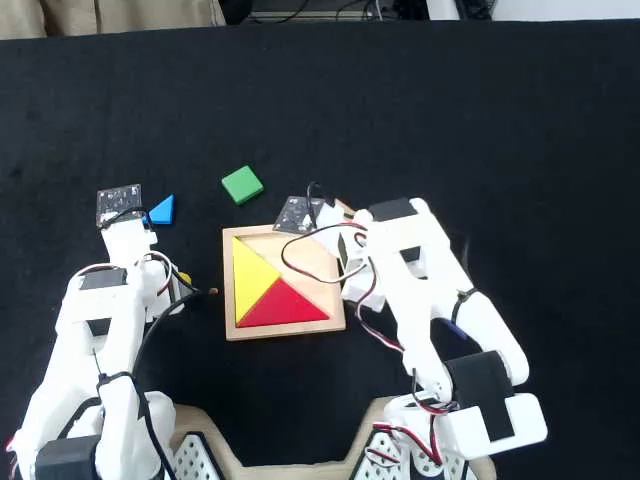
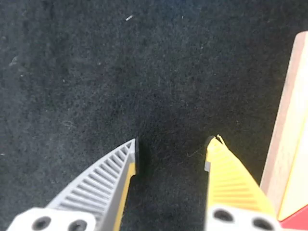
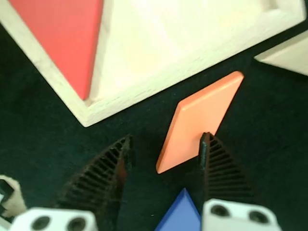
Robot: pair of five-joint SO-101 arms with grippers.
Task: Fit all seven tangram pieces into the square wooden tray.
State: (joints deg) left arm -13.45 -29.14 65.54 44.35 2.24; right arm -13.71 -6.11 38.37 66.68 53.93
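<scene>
The square wooden tray [image 1: 330,262] holds a yellow triangle [image 1: 252,272] and a red triangle [image 1: 285,305]. In the right wrist view an orange parallelogram [image 3: 204,115] lies on the cloth just outside a tray corner [image 3: 86,113]. My right gripper [image 3: 166,143] is open, and its fingers straddle the near end of the parallelogram. One fingertip [image 3: 207,142] touches the parallelogram's edge. A blue piece [image 3: 180,216] lies right under that gripper. My left gripper [image 2: 173,147] is open over bare cloth, beside the tray's left rim [image 2: 288,130]. A green square [image 1: 242,185] and a small blue triangle [image 1: 161,211] lie beyond the tray.
A pale piece [image 3: 288,53] lies on the cloth past the parallelogram. The right arm [image 1: 410,260] reaches over the tray's right side and covers the cloth there. The black cloth stretches far back and to the right.
</scene>
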